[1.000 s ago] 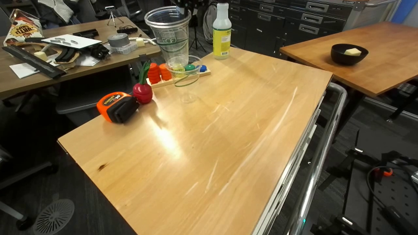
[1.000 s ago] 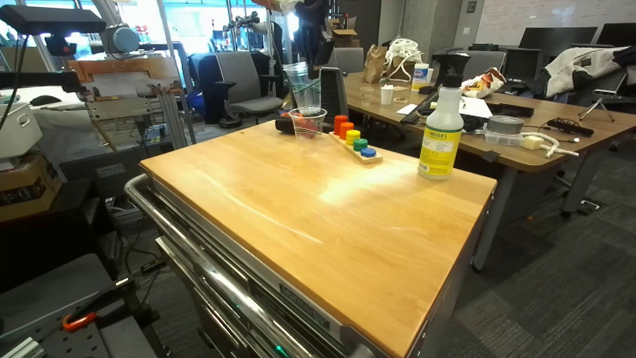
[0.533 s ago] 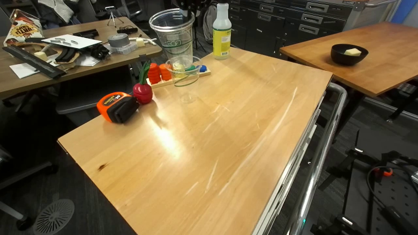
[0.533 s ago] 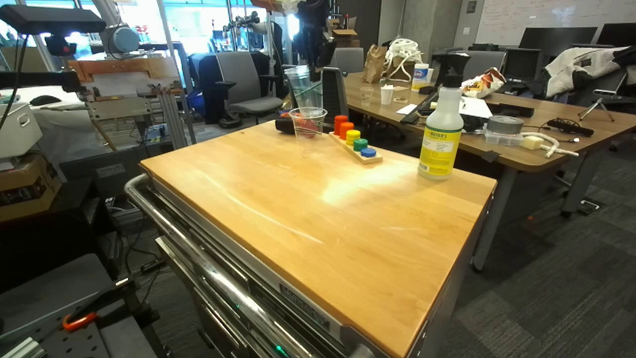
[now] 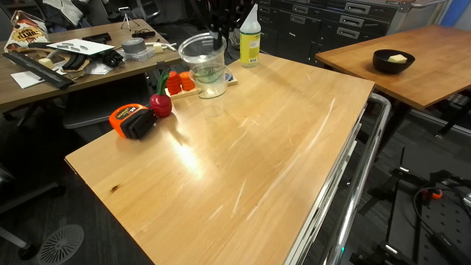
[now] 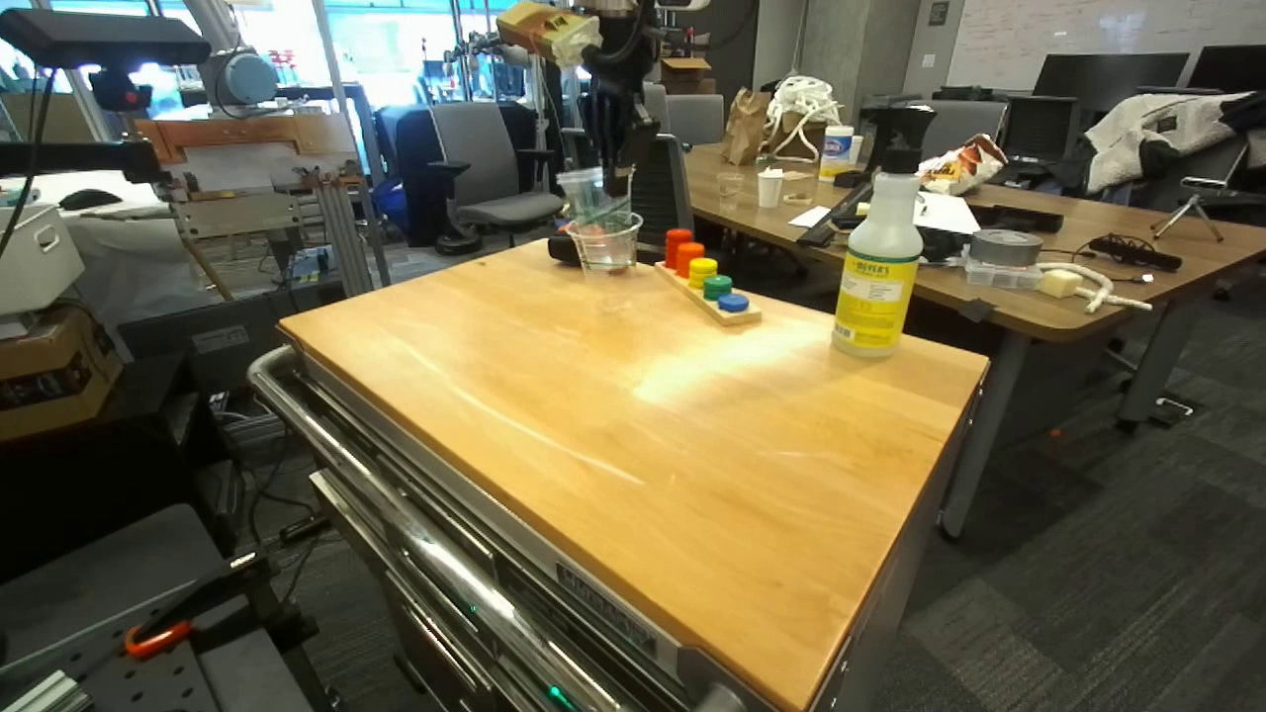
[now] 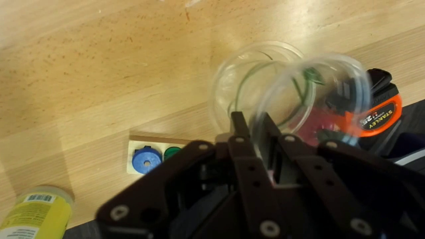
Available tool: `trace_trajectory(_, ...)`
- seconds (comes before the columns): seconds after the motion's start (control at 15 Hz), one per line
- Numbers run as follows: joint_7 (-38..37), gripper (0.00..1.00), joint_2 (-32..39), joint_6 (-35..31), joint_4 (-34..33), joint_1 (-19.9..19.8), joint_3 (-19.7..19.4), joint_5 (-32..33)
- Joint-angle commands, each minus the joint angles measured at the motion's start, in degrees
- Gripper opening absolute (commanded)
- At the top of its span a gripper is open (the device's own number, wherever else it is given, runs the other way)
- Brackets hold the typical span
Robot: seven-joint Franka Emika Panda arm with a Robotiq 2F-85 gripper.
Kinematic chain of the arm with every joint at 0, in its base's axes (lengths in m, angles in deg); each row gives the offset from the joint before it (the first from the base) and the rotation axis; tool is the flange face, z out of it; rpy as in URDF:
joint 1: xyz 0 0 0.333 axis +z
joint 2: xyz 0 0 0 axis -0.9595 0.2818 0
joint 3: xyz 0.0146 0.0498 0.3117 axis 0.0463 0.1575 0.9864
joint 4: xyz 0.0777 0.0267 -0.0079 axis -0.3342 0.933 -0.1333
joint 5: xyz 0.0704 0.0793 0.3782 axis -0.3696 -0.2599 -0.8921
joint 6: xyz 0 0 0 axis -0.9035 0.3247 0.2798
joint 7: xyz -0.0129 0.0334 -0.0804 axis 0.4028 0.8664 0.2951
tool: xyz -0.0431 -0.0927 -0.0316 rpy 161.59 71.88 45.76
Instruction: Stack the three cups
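Upper cup (image 5: pixel 200 60) (clear) is pinched at its rim by the claw (image 7: pixel 253 120), over the lower cup (image 6: pixel 605 255). See-through walls: number nested unclear. Upper base overlaps lower mouth in both exterior views; contact cannot be told. The lower cup stands on the tabletop (image 5: pixel 265 147) near the ring stacker (image 6: pixel 703 275), radish toy (image 5: pixel 160 105) and tape measure (image 5: pixel 130 120). Bottle (image 6: pixel 875 292) stands past the stacker's blue end.

tape measure (image 5: pixel 132 121): "stanley"; bottle (image 6: pixel 874 282): "meyer's"; bag (image 5: pixel 28 32): "chips"
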Motion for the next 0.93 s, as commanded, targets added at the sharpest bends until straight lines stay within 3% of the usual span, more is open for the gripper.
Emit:
trace_trajectory(0.0, 0.4, 0.48, -0.5, -2.3, 0.8, 0.0, -0.5, -0.9)
trace_trajectory(0.27, -0.4, 0.77, -1.3, -2.8, 1.1, 0.4, -0.9, 1.3)
trace_trajectory(0.47, -1.5, 0.98, -1.2, -1.0, 1.1, 1.1, -1.6, 6.6)
trace_trajectory(0.87, -0.2, 1.00, -4.7, 10.6, 1.6, 1.1, -1.6, 14.5)
